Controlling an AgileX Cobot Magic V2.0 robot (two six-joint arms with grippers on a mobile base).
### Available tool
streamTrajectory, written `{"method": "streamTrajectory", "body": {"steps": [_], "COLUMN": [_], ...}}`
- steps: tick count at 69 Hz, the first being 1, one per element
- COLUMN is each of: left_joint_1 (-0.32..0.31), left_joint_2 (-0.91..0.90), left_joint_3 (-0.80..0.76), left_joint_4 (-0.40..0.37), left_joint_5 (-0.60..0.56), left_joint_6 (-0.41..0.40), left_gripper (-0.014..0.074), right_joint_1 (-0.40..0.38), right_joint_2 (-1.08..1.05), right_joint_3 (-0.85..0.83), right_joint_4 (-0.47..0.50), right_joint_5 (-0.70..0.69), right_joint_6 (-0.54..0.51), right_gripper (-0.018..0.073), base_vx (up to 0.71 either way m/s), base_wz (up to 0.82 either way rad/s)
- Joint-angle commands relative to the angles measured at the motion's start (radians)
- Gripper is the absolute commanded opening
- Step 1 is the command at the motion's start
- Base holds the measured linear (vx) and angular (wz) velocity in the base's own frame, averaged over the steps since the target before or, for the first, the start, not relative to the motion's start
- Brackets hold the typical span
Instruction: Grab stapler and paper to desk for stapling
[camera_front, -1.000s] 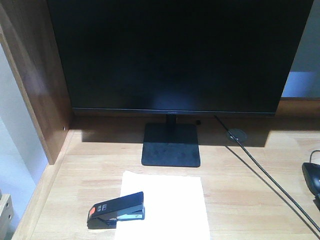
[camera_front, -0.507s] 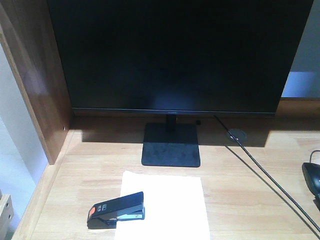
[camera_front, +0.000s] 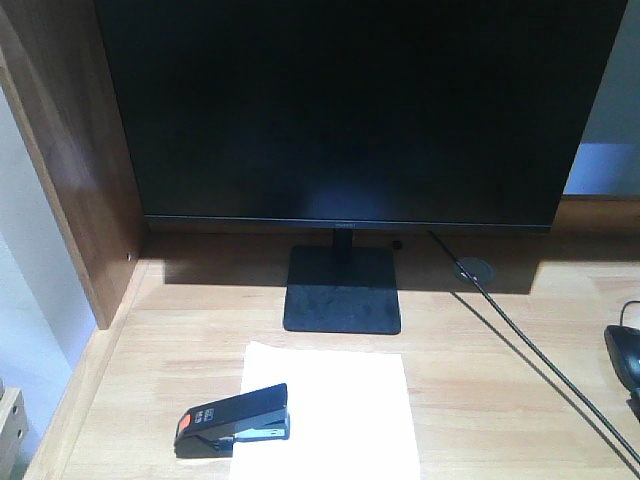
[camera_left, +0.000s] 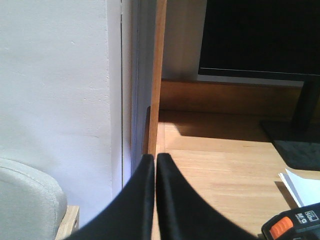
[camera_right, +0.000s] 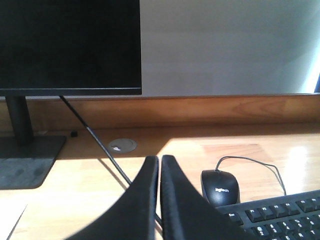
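Note:
The black stapler (camera_front: 232, 419) with an orange end lies on the desk (camera_front: 500, 400), its front over the left edge of the white paper (camera_front: 330, 410). The left wrist view catches the stapler's orange end (camera_left: 295, 225) and a paper corner (camera_left: 302, 185) at the lower right. My left gripper (camera_left: 155, 157) is shut and empty, at the desk's left edge beside the side panel (camera_left: 159, 75). Over the desk's right half, my right gripper (camera_right: 160, 159) is shut and empty too, with a sliver of paper (camera_right: 11, 217) at its lower left. Neither gripper shows in the front view.
A black monitor (camera_front: 350, 110) on a square stand (camera_front: 343, 290) fills the back of the desk. A cable (camera_front: 530, 350) runs diagonally past a round grommet (camera_front: 473, 268). A black mouse (camera_right: 220, 186) and keyboard (camera_right: 280, 215) lie at the right. A white wall (camera_left: 55, 100) is left of the panel.

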Motion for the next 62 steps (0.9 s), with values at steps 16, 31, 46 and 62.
{"method": "streamTrajectory", "body": {"steps": [16,31,46,62], "left_joint_1": [0.002,0.002,0.002,0.002], "left_joint_2": [-0.011,-0.011,-0.011,-0.011], "left_joint_3": [0.027,0.027,0.027,0.027], "left_joint_4": [-0.010,-0.010,-0.010,-0.010], "left_joint_5": [-0.074,-0.074,-0.074,-0.074], "left_joint_6": [-0.007,-0.007,-0.007,-0.007], "left_gripper": [-0.0006,-0.0006,-0.0006,-0.0006], "right_joint_1": [0.067,0.067,0.067,0.067], "right_joint_2": [-0.018,-0.018,-0.018,-0.018], "right_joint_3": [0.012,0.012,0.012,0.012], "right_joint_4": [0.002,0.002,0.001,0.001], "right_joint_5": [-0.066,-0.066,-0.066,-0.066], "right_joint_6": [-0.011,-0.011,-0.011,-0.011], "right_gripper": [-0.0005,-0.0005,-0.0005,-0.0005], "base_vx": [0.00,0.00,0.00,0.00], "base_wz": [0.00,0.00,0.00,0.00]}}
